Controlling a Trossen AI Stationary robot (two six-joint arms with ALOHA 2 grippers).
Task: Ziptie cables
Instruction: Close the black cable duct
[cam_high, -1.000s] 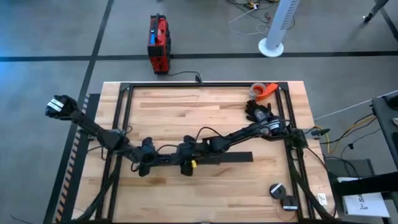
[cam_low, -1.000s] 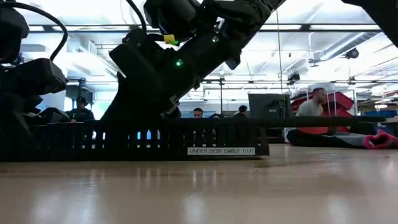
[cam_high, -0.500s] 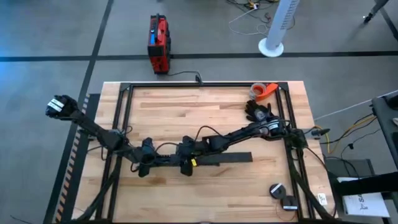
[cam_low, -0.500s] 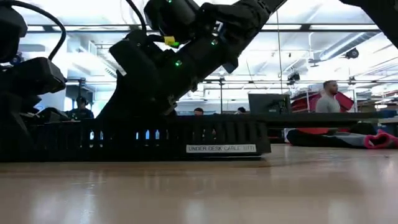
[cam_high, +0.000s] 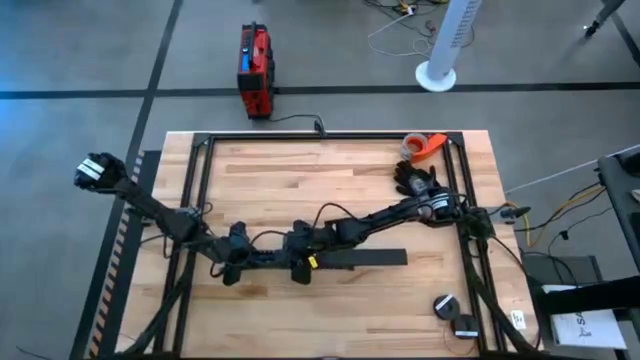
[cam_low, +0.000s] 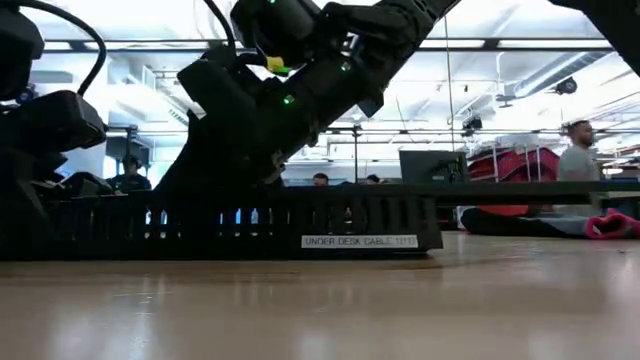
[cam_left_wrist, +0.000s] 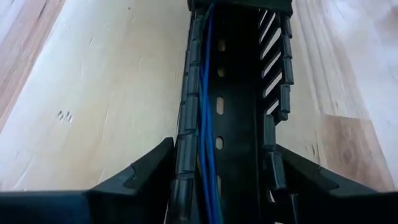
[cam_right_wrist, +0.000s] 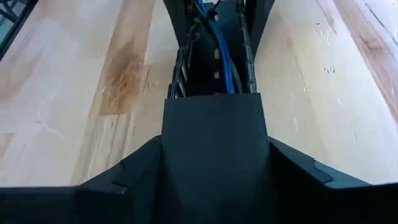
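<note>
Two arms at work over the wooden table (cam_high: 300, 170), meeting just toward 6 o'clock of its centre. Left arm in from 9 o'clock, right arm in from 3 o'clock.

Slotted rail (cam_high: 375, 256) flat on the wood, lying 9-to-3, its free end toward 4 o'clock of centre. In the low view, white label on its side wall legible only as "UNDER DESK CABLE".

Left gripper (cam_left_wrist: 222, 143) astride the rail, fingers spread to the rail's width, one against each outer wall; taken as clamped on the rail, nothing else in it. Right gripper (cam_right_wrist: 214, 140) likewise astride, on a solid black section that fills the gap between its fingers; also taken as a hold on the rail.

Cables (cam_left_wrist: 205, 124) already in the rail's channel, blue strands running lengthwise along one wall; a further dark strand possible, not certain.

Black zip tie round the bunch; none in either pincer, none on the bare wood.

Judgement: laying-in done or nearly so, rail steadied from both ends. Tying itself started: a tie already round the bunch.

Orange tape roll (cam_high: 425, 146) at 1 o'clock, untouched.
</note>
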